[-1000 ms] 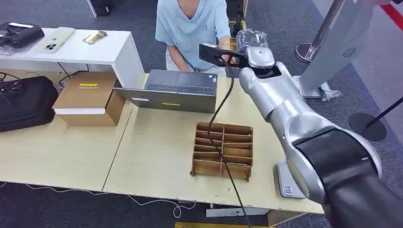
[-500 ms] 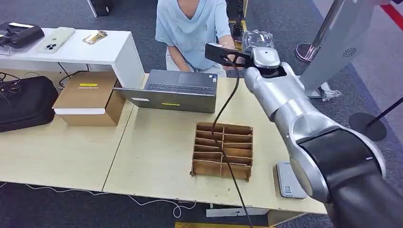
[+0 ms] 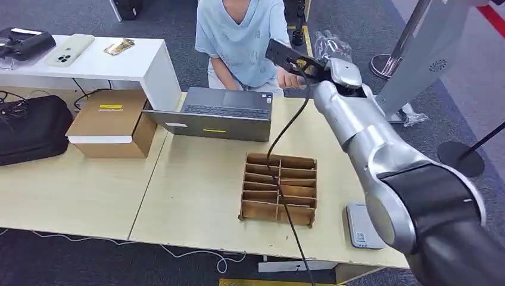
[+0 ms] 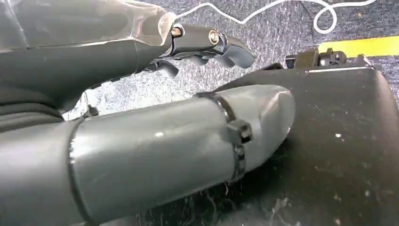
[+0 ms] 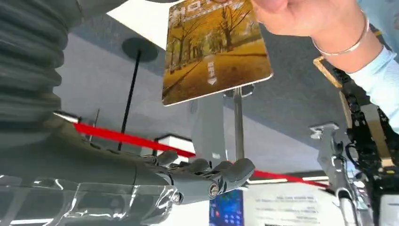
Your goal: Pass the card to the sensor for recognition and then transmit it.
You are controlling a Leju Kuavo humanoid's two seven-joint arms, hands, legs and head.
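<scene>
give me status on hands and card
Right robot hand open, reaching toward person. Card in person's hand, apart from robot fingers. Left robot hand empty, hanging. Nothing in the way.

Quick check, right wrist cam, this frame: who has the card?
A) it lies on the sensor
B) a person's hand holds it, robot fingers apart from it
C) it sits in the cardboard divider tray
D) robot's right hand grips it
B: the right wrist view shows a person's hand holding the card by its edge, while the right hand has its fingers apart with nothing between them.

Silver right arm (image 3: 357,128), black elbow band, black cable (image 3: 284,149)
</scene>
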